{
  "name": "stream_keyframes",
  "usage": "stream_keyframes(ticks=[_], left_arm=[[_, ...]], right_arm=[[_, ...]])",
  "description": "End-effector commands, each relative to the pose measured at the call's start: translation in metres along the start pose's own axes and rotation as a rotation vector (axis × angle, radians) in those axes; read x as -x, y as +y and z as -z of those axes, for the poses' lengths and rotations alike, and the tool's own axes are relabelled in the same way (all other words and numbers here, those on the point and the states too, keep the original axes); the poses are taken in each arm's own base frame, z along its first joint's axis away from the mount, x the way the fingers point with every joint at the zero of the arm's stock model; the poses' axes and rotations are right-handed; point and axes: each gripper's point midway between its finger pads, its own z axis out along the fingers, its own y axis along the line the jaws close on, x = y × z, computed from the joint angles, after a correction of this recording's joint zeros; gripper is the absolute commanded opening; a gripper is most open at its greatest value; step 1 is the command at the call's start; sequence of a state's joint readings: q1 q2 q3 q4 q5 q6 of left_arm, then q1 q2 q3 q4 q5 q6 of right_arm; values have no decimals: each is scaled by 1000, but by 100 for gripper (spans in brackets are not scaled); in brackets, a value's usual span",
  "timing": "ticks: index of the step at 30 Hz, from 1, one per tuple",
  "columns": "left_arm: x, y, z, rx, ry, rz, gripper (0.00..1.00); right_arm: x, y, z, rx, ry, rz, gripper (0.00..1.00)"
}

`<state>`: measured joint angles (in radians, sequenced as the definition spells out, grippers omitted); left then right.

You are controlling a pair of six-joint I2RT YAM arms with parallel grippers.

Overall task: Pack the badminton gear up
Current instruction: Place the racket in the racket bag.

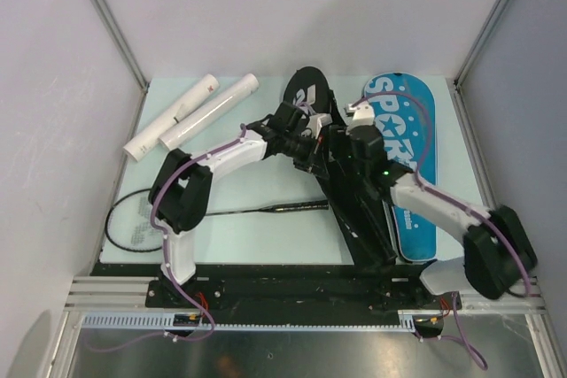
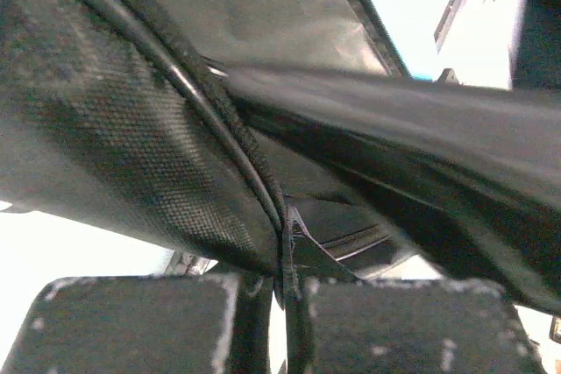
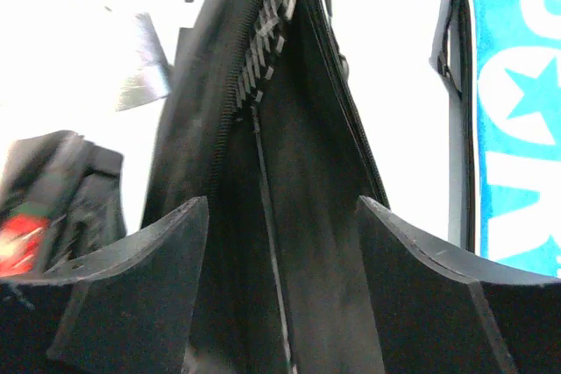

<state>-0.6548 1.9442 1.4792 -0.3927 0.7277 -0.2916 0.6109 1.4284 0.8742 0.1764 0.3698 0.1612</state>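
A black bag (image 1: 359,210) stands raised in the middle of the table, its zip edge pulled upward. My left gripper (image 1: 297,126) is shut on the bag's piped edge (image 2: 263,190), the fabric pinched between its fingertips (image 2: 282,291). My right gripper (image 1: 344,130) stands open astride the bag's zip (image 3: 254,59); dark fabric runs between its fingers (image 3: 282,216) without being pinched. A blue bag lettered SPORT (image 1: 403,130) lies flat to the right, and shows in the right wrist view as the blue bag (image 3: 517,111). One thin racket (image 1: 297,208) lies at the front left. Two white tubes (image 1: 213,111) lie at the back left.
Grey walls close in the table on the left, back and right. The racket's head (image 1: 113,223) reaches close to the table's left edge. The arm bases and a metal rail (image 1: 292,294) run along the near edge.
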Motion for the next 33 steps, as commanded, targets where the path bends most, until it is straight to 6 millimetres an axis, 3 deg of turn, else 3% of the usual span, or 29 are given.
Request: stream_keyframes(ticks=[1, 2, 4, 5, 10, 18, 23, 26, 27, 28, 29, 30, 31, 32, 33], left_arm=[[15, -24, 3, -94, -22, -56, 0], [14, -23, 1, -97, -17, -50, 0], [16, -24, 0, -104, -17, -46, 0], [16, -23, -1, -105, -16, -45, 0], [18, -26, 1, -104, -24, -49, 0], [23, -31, 3, -116, -32, -54, 0], [23, -34, 4, -123, -34, -57, 0], [22, -34, 4, -123, -35, -59, 0], [22, -33, 4, -120, -36, -57, 0], [22, -32, 3, -118, -34, -53, 0], [23, -33, 4, -116, -37, -49, 0], [22, -30, 3, -94, -41, -43, 0], [22, -30, 3, -82, -45, -40, 0], [23, -29, 4, -69, -51, -18, 0], [25, -30, 5, -58, -61, -6, 0]], right_arm=[[21, 0, 56, 124, 100, -131, 76], [26, -5, 70, 154, 106, -170, 77], [13, -31, 75, 131, 178, -226, 80], [7, -30, 80, 171, 215, -244, 80], [-30, -67, 80, 116, 340, -343, 80], [-85, -77, 59, 119, 478, -413, 77], [-120, -57, 48, 195, 537, -410, 70], [-113, -46, 40, 239, 496, -394, 54], [-103, -42, 38, 251, 457, -397, 23], [-92, -46, 36, 220, 410, -384, 13], [-67, -47, 42, 215, 324, -360, 10], [-49, -38, 49, 226, 261, -296, 0], [-33, -56, 51, 96, 188, -237, 0], [-7, -56, 64, 65, 105, -192, 0], [7, -59, 72, 21, 89, -161, 0]])
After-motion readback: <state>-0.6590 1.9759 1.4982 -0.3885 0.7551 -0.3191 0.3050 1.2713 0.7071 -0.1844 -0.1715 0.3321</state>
